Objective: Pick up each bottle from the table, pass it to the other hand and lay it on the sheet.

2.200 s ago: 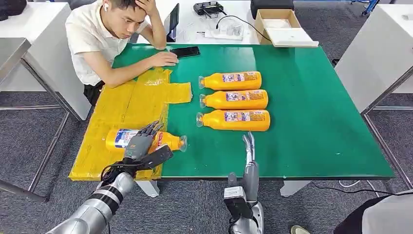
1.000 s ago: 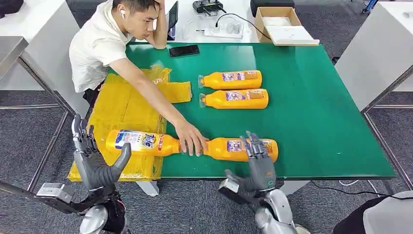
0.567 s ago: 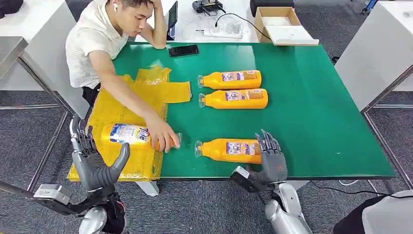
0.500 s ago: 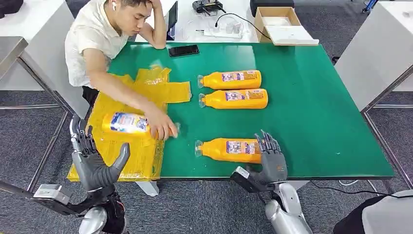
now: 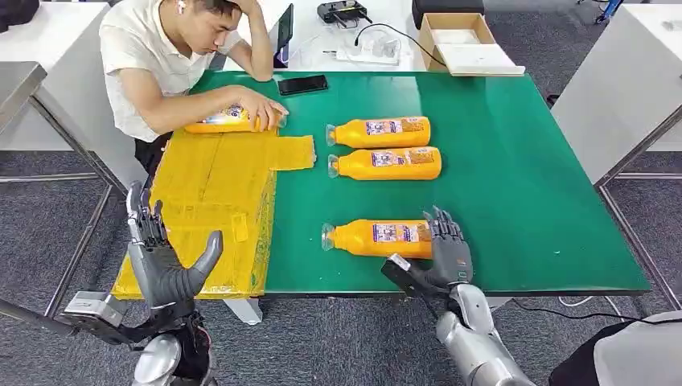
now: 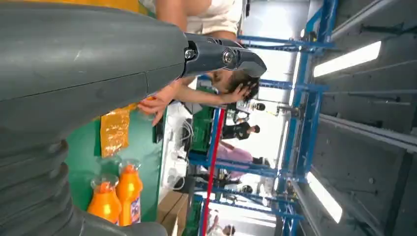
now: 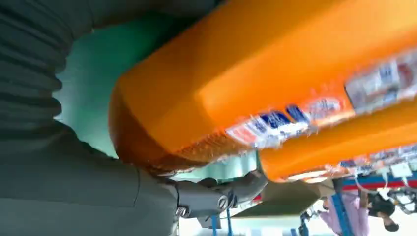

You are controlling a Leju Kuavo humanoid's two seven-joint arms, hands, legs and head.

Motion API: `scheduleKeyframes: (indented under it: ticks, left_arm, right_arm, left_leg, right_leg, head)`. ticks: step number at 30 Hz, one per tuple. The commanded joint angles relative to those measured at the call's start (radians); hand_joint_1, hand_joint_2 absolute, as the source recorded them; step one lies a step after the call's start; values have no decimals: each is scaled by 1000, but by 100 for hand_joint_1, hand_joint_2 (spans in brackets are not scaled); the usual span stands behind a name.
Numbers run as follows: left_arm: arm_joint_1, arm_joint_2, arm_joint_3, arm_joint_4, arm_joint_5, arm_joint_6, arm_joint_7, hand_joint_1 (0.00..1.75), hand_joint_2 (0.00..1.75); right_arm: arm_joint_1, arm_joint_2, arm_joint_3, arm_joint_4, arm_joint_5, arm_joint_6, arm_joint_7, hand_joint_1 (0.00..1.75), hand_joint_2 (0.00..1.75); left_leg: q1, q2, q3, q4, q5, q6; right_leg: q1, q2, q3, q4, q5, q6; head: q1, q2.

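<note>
While the right hand (image 5: 447, 251) wraps its fingers around the near bottle (image 5: 376, 238) on the green surface (image 5: 523, 177), the left hand (image 5: 165, 261) hovers empty, fingers spread.

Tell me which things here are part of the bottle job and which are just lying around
Part of the job:
near bottle under the right hand
two far bottles
bottle under the person's hand
yellow sheet
left hand, raised beside the table

Lying about:
black phone
cardboard box
cables
</note>
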Motion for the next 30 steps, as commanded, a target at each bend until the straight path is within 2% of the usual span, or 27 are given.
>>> scheduleKeyframes:
  ticks: [1, 10, 11, 12, 13, 14, 15, 18, 21, 24, 30]
  left_arm:
    - [-43, 17, -25, 71, 16, -15, 18, 0, 175]
    - [-47, 13, -31, 92, 80, -90, 70, 0, 175]
    - [-45, 13, -32, 94, 83, -95, 74, 0, 175]
    - [-42, 15, -36, 95, 89, -101, 80, 0, 175]
    - [-38, 16, -39, 96, 91, -102, 80, 0, 175]
    - [-32, 22, -48, 97, 91, -99, 79, 0, 175]
    - [-25, 22, -55, 104, 95, -89, 89, 0, 175]
    - [-24, 7, -78, 159, 138, -27, 167, 0, 175]
    - [-45, 18, -174, 298, 120, 60, 232, 0, 175]
    - [-73, 36, -244, 438, 239, 21, 292, 0, 175]
    - [-91, 60, -292, 437, 326, -5, 281, 0, 175]
  right_arm:
    - [-46, -27, 58, 139, -8, 91, 25, 175, 175]
    - [-30, -50, 90, 155, -32, 192, 48, 175, 175]
    - [-22, -50, 86, 146, -49, 185, 22, 175, 175]
    - [-9, -42, 65, 127, -108, 186, -59, 175, 175]
    - [-4, -39, 53, 120, -140, 197, -97, 175, 175]
    - [18, -19, 5, 77, -258, 227, -230, 175, 175]
    - [41, -6, 9, 30, -316, 223, -303, 175, 175]
    - [113, 36, 18, -141, -463, 161, -428, 175, 175]
    - [201, 92, 61, -379, -622, 134, -464, 175, 175]
    - [249, 117, 170, -530, -726, 135, -454, 175, 175]
    - [245, 128, 277, -562, -799, 87, -492, 175, 175]
  left_leg:
    - [1, 2, 4, -1, -1, -2]
    - [1, -1, 9, -2, 0, -2]
    - [1, 1, 9, -1, -1, -2]
    - [1, 2, 10, -2, -1, -2]
    - [2, 1, 10, -2, -1, -2]
    - [2, 2, 11, -2, -1, -2]
    - [1, 3, 11, -1, -1, -2]
    - [1, 5, 11, -2, -2, -2]
    - [1, 6, 11, -2, -2, -2]
    - [0, 5, 7, -2, -2, -2]
    - [1, 6, 1, -1, -2, -2]
  right_leg:
    - [1, 0, 4, -2, 0, -2]
    - [2, -2, 9, -3, -1, -2]
    - [2, 0, 8, -2, -1, -2]
    - [2, 1, 9, -2, -1, -1]
    - [2, -1, 10, -4, -1, -2]
    - [2, 0, 10, -3, -1, -2]
    - [1, 1, 9, -2, -1, -2]
    - [2, 3, 9, -3, -1, -2]
    - [1, 4, 9, -2, -1, -2]
    - [0, 4, 5, -1, -1, -2]
    - [2, 5, 0, 0, -1, -2]
  head:
    - [0, 0]
    - [0, 0]
    - [0, 0]
    - [0, 0]
    - [0, 0]
    - [0, 0]
    - [0, 0]
    - [1, 0]
    - [0, 0]
    - [0, 0]
    - [0, 0]
